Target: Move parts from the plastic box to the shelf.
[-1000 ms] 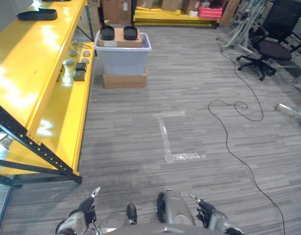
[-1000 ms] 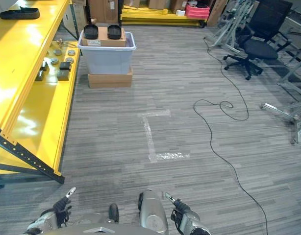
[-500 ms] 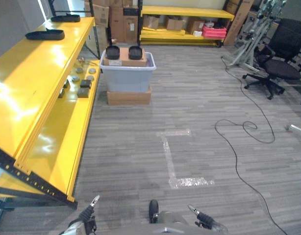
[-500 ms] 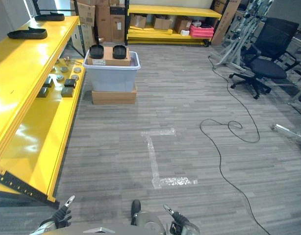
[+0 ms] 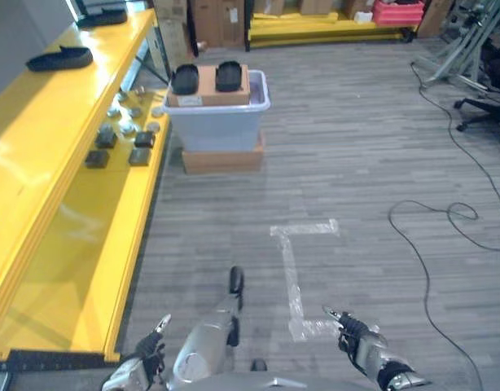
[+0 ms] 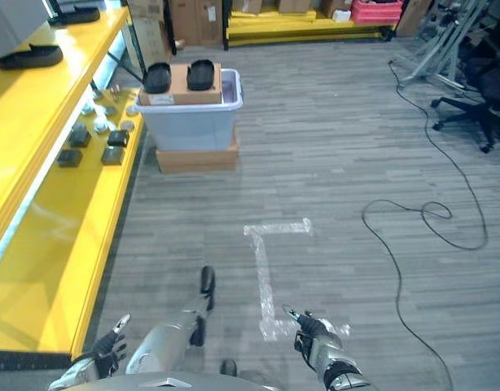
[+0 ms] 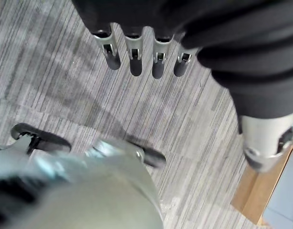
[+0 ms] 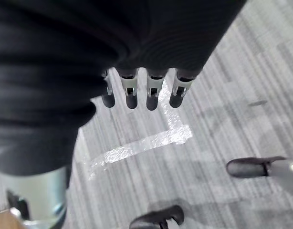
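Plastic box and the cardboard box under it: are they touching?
Touching. In the left eye view the plastic box sits straight on the flat cardboard box on the floor, with no gap between them.

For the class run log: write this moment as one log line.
left hand: open, empty | right hand: open, empty | plastic box: ahead on floor, two black parts on top | shelf: robot's left

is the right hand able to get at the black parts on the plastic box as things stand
Probably not yet. The right hand hangs low and empty, fingers relaxed, while the black parts sit on the plastic box far across open floor. Nothing blocks the way; the robot would need to walk closer.
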You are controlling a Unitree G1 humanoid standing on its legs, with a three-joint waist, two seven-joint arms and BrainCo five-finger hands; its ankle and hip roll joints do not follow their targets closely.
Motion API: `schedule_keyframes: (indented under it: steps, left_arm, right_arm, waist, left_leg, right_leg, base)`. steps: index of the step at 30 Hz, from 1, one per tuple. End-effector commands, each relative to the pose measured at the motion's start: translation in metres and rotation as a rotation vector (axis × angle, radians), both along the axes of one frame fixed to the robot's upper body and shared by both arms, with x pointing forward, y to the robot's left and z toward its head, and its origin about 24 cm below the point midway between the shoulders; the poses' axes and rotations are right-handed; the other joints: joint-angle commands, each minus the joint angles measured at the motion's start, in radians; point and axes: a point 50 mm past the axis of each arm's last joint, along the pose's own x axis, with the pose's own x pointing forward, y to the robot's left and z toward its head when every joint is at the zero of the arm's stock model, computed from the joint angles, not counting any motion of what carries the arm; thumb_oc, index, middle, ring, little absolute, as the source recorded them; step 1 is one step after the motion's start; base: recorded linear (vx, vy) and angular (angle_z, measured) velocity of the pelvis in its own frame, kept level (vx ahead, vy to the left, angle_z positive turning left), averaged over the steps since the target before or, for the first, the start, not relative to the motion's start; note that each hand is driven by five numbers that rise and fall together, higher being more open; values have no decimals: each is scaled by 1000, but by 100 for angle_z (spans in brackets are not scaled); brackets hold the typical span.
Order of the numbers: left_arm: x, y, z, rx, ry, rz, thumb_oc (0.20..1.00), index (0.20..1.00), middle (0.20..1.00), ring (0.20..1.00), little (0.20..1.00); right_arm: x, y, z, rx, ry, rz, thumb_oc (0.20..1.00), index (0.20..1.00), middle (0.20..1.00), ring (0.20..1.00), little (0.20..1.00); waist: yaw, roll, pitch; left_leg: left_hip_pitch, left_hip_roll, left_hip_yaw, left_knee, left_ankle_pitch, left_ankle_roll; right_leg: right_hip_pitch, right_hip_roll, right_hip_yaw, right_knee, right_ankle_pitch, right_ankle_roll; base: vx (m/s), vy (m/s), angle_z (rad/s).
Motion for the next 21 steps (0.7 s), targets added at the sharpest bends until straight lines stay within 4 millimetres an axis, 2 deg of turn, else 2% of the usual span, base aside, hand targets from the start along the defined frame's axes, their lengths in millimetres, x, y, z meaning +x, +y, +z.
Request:
schedule_keyframes:
  steps: [1,2,3,4,5,6,7,8,9,10,11,13,14,17,19,20,21]
  left_arm:
    - [23,2,11,28,-106,1,1000,1000,1000,1000,1000]
    - [22,4,11,39,-103,-1,1000,1000,1000,1000,1000]
    - [21,5,11,44,-96,-2,1000,1000,1000,1000,1000]
    - [19,6,10,48,-86,-4,1000,1000,1000,1000,1000]
    - [17,7,9,57,-73,-17,1000,1000,1000,1000,1000]
    - [17,7,8,58,-71,-21,1000,1000,1000,1000,1000]
    - [15,7,8,67,-63,-32,1000,1000,1000,1000,1000]
    - [16,7,8,72,-64,-23,1000,1000,1000,1000,1000]
    - [19,10,10,72,-73,5,1000,1000,1000,1000,1000]
    - [22,12,11,73,-80,1,1000,1000,1000,1000,1000]
    - [24,14,12,74,-81,-15,1000,1000,1000,1000,1000]
    - [21,18,12,82,-79,-32,1000,1000,1000,1000,1000]
    - [19,20,12,82,-74,-36,1000,1000,1000,1000,1000]
    - [11,22,10,81,-65,-44,1000,1000,1000,1000,1000]
    - [9,20,9,82,-62,-63,1000,1000,1000,1000,1000]
    - [9,18,10,81,-72,-59,1000,1000,1000,1000,1000]
    - [9,18,10,80,-74,-57,1000,1000,1000,1000,1000]
  right_arm:
    - [-5,3,-1,20,-23,-5,1000,1000,1000,1000,1000]
    - [-4,6,-1,36,-30,-8,1000,1000,1000,1000,1000]
    - [-2,9,-1,50,-34,-17,1000,1000,1000,1000,1000]
    - [-1,13,-1,67,-39,-28,1000,1000,1000,1000,1000]
    - [2,20,-2,86,-48,-31,1000,1000,1000,1000,1000]
    - [2,21,-2,87,-49,-30,1000,1000,1000,1000,1000]
    - [6,26,-1,88,-54,-16,1000,1000,1000,1000,1000]
    - [9,30,0,90,-57,-5,1000,1000,1000,1000,1000]
    - [13,35,1,89,-63,10,1000,1000,1000,1000,1000]
    - [15,36,2,92,-72,6,1000,1000,1000,1000,1000]
    - [16,34,4,96,-81,-2,1000,1000,1000,1000,1000]
    - [15,28,5,106,-93,-18,1000,1000,1000,1000,1000]
    - [13,23,5,111,-98,-26,1000,1000,1000,1000,1000]
    - [8,15,6,118,-108,-42,1000,1000,1000,1000,1000]
    - [7,15,6,122,-116,-53,1000,1000,1000,1000,1000]
    - [7,13,7,119,-128,-54,1000,1000,1000,1000,1000]
    - [7,12,7,117,-129,-53,1000,1000,1000,1000,1000]
  waist:
    - [11,-62,-53]
    - [15,-65,-54]
    - [23,-68,-62]
    - [30,-72,-72]
    - [32,-65,-85]
    - [33,-61,-89]
    - [33,-35,-97]
    - [30,-20,-97]
    - [15,-15,-85]
    - [6,-9,-80]
    - [-3,-15,-73]
    - [-29,-35,-58]
    - [-45,-56,-52]
    - [-79,-59,-35]
    - [-86,-56,-26]
    - [-90,-71,-22]
    - [-90,-73,-23]
  left_leg:
    - [94,7,25,67,128,47]
    - [108,4,30,89,110,57]
    - [124,2,36,96,89,72]
    - [160,-10,39,89,61,95]
    - [232,-31,36,54,31,127]
    - [239,-29,36,49,28,130]
    - [284,-29,24,28,6,153]
    - [312,-26,16,15,-9,162]
    - [351,-37,-1,3,-26,170]
    - [372,-37,-29,-5,-26,165]
    - [395,-47,-51,-5,-35,159]
    - [437,-67,-89,6,-69,155]
    - [462,-88,-115,16,-99,151]
    - [532,-75,-184,40,-171,143]
    - [560,-54,-198,61,-207,141]
    - [580,-23,-186,105,-259,133]
    - [582,-22,-188,110,-264,131]
  right_leg:
    - [-82,-65,11,120,66,138]
    - [-62,-80,-2,149,32,143]
    - [-51,-94,-18,185,25,152]
    - [-48,-117,-48,259,44,172]
    - [-79,-153,-91,436,102,215]
    - [-88,-154,-94,455,116,220]
    - [-158,-184,-116,640,173,241]
    - [-217,-197,-123,709,187,240]
    - [-308,-197,-137,710,165,229]
    - [-351,-179,-157,639,160,217]
    - [-380,-174,-167,530,180,217]
    - [-423,-182,-162,345,246,232]
    - [-460,-206,-140,198,293,249]
    - [-491,-237,-87,-56,346,278]
    - [-529,-256,-75,-73,350,288]
    - [-497,-267,-65,-73,347,298]
    - [-491,-268,-65,-73,348,298]
  base:
    - [373,54,-100]
    - [437,60,-67]
    - [462,75,-39]
    - [566,163,-21]
    - [478,164,-38]
    - [495,240,-42]
    - [359,185,-48]
    - [502,178,-30]
    - [417,29,-4]
    - [436,-89,23]
    - [392,-174,51]
    - [435,-223,59]
    - [457,-225,65]
    - [592,-283,86]
    - [658,-373,79]
    - [655,-406,85]
    - [690,-432,76]
